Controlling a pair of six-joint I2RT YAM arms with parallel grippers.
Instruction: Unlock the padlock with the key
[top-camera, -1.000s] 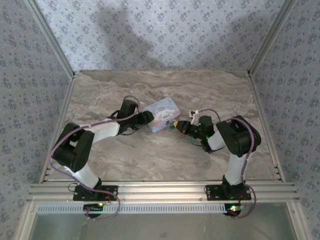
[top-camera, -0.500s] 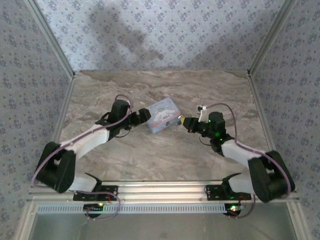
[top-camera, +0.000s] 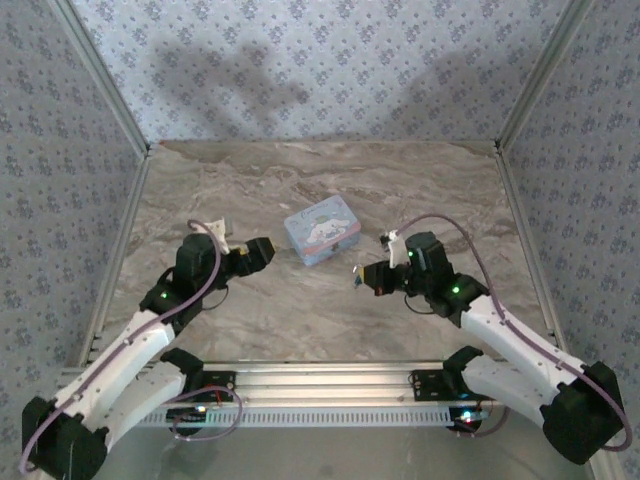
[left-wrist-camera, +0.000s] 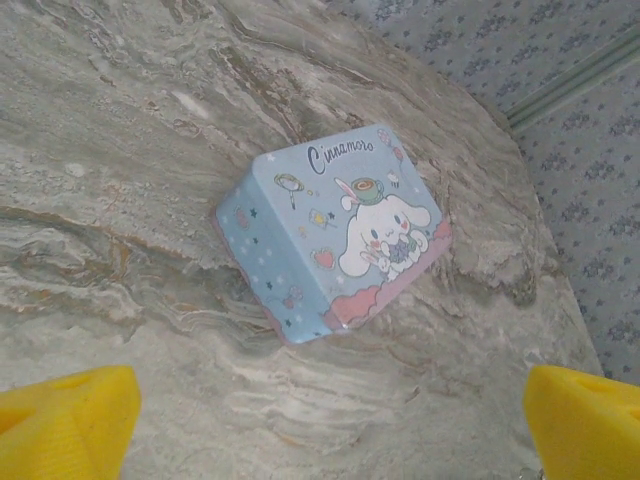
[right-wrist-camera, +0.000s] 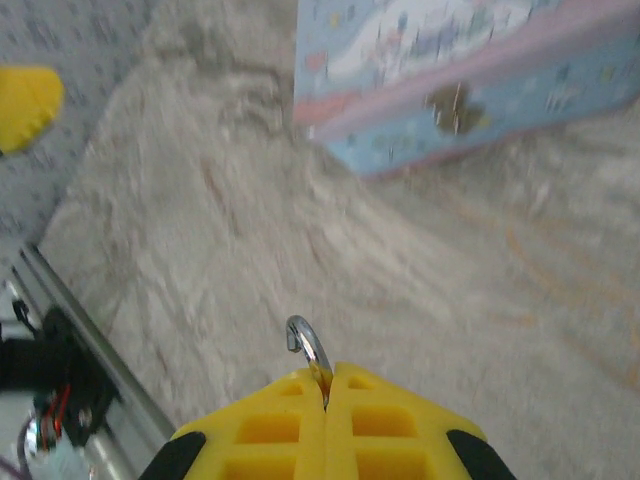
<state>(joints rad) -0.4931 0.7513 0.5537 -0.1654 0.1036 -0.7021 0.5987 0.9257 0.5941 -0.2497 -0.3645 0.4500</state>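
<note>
1. The right end effector (top-camera: 364, 279) is clenched, its yellow fingers pressed together in the right wrist view
2. A thin curved metal loop (right-wrist-camera: 306, 345) stands up out of the seam between those fingers; I take it for the shackle of the padlock (top-camera: 357, 274), whose body is hidden in the grip
3. So the padlock is held in the right end effector, above the worktop (top-camera: 300, 310), near and to the right of the light-blue tin (top-camera: 322, 228) and apart from it
4. The left end effector (top-camera: 258, 250) is released and holds nothing: in the left wrist view its yellow tips sit wide apart, with the tin lying on the worktop beyond them
5. It hangs to the left of the tin, not touching it
6. The tin is shut, and its small clasp (right-wrist-camera: 455, 105) on the side wall has nothing hanging from it
7. One end of the loop looks free, which suggests that the lock is already open and off the tin, but the blur leaves this a judgement
8. The key is too small for me to place; whether it sits in the lock I cannot tell
9. What looks to be left: confirm the open shackle and set the padlock down
</note>
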